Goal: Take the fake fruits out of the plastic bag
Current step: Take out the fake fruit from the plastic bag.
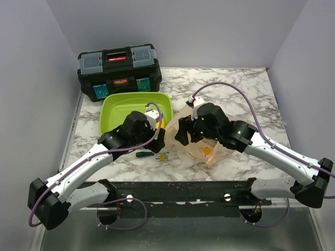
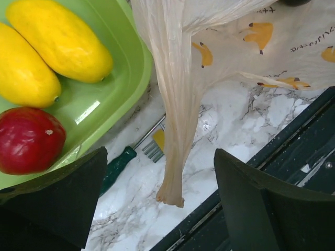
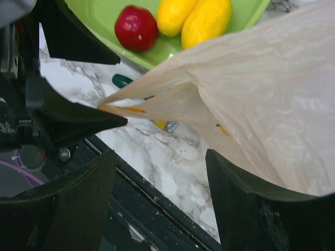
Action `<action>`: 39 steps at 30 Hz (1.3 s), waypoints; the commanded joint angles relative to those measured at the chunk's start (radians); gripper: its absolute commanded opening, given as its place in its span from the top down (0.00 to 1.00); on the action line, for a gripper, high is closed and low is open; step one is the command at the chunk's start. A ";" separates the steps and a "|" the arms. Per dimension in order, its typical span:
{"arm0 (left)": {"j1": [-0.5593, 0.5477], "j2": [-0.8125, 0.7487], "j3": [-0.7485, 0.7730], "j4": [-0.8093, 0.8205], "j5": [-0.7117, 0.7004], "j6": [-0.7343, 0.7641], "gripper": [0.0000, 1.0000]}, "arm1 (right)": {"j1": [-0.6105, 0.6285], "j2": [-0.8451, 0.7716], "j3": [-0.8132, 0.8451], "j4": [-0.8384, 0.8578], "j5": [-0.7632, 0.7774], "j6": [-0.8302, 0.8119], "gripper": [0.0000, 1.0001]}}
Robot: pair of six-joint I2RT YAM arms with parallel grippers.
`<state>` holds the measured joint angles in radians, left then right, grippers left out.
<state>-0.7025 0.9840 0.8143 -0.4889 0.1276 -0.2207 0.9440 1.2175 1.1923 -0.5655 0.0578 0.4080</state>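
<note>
Your left gripper [image 2: 159,154] is hanging spread around a twisted tail of the peach translucent plastic bag [image 2: 172,94]; your right gripper [image 3: 159,157] is gaping beside it. Two yellow oblong fruits [image 2: 57,39] are lying in the lime-green plastic tray [image 2: 128,78].

The white-and-black left arm [image 1: 89,167] and the matching right arm [image 1: 277,151] stretch forward from their bases and angle inward, their heads nearly meeting. The left claw [image 2: 157,206] has its black fingers [image 2: 52,204] spread wide. The right claw [image 3: 159,204] is parted too, and both seem tilted downward.
</note>
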 commanded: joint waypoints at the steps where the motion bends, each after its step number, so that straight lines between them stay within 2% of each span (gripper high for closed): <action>1: -0.002 0.089 0.077 -0.067 0.036 -0.053 0.22 | 0.022 -0.013 -0.010 -0.120 0.046 -0.027 0.29; 4: -0.002 0.144 0.105 -0.079 0.042 -0.066 0.33 | 0.042 0.037 0.005 -0.177 0.126 -0.062 0.31; 11: -0.003 0.147 0.129 -0.046 0.059 -0.088 0.71 | 0.063 0.143 0.011 -0.234 0.318 -0.142 0.35; 16: -0.002 0.138 0.155 -0.022 0.080 -0.081 0.88 | 0.063 0.179 -0.018 -0.239 0.423 -0.153 0.42; 19: -0.002 0.147 0.180 -0.015 0.100 -0.080 0.93 | 0.064 0.216 -0.031 -0.257 0.539 -0.124 0.57; 21: -0.003 0.154 0.196 -0.008 0.111 -0.081 0.94 | 0.063 0.240 -0.048 -0.266 0.633 -0.092 0.61; 23: -0.002 0.161 0.220 -0.005 0.121 -0.084 0.95 | 0.063 0.251 -0.081 -0.236 0.670 -0.110 0.62; 25: -0.002 0.172 0.242 -0.002 0.129 -0.089 0.96 | 0.062 0.270 -0.090 -0.218 0.708 -0.110 0.67; 35: -0.002 0.202 0.270 0.023 0.169 -0.108 0.96 | 0.059 0.312 -0.157 -0.093 0.832 -0.172 0.67; 39: -0.002 0.206 0.270 0.024 0.172 -0.097 0.96 | 0.047 0.330 -0.182 -0.042 0.815 -0.197 0.63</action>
<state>-0.7025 1.1866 1.0664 -0.4866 0.2668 -0.3225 1.0004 1.5204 1.0386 -0.6853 0.8268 0.2443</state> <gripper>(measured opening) 0.039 0.344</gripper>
